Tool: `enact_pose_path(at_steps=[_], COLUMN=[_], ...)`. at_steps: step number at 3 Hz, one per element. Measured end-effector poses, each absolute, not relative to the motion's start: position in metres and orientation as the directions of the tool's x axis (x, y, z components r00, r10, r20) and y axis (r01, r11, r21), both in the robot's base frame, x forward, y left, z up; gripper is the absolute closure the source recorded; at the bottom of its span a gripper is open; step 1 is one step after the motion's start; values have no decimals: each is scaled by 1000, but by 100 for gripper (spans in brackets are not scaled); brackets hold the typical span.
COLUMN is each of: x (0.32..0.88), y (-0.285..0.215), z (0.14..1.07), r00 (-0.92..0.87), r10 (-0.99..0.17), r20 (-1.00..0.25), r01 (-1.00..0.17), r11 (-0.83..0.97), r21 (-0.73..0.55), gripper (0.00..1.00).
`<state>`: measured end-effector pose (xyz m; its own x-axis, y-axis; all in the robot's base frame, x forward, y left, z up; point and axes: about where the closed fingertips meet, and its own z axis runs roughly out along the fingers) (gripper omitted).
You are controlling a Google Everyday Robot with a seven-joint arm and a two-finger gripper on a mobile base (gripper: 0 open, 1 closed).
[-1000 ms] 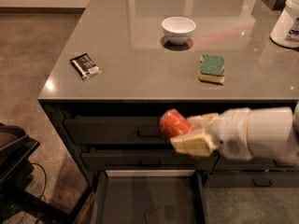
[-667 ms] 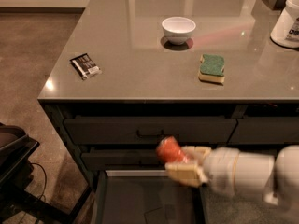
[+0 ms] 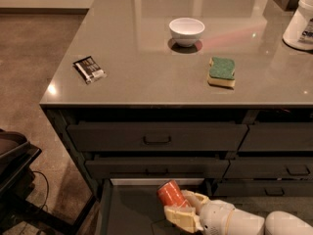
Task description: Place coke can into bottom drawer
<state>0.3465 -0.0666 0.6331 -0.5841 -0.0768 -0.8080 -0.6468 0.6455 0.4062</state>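
The claw point(image 3: 179, 204) sits low over the open bottom drawer point(image 3: 128, 208), its cream fingers point(image 3: 182, 218) clamped on the coke can point(image 3: 169, 193). The can tilts up and left from the claw and seems to hang just above the drawer's grey floor, though contact is hard to judge. Straight above the claw are two shut drawer fronts point(image 3: 156, 137). Farther up on the table point(image 3: 146, 87) stand a white bowl point(image 3: 186, 31), a green sponge point(image 3: 222, 71) up to the right, a dark packet point(image 3: 89, 69) up to the left and a white container point(image 3: 300, 21) at the far upper right.
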Motion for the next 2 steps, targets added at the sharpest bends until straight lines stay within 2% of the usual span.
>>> enact_pose_path(at_steps=[2], x=[352], y=[-64], z=[608], r00=[-605], r10=[-32], r20=[-796], r01=[-627], r11=[635], r21=[451], gripper=[100])
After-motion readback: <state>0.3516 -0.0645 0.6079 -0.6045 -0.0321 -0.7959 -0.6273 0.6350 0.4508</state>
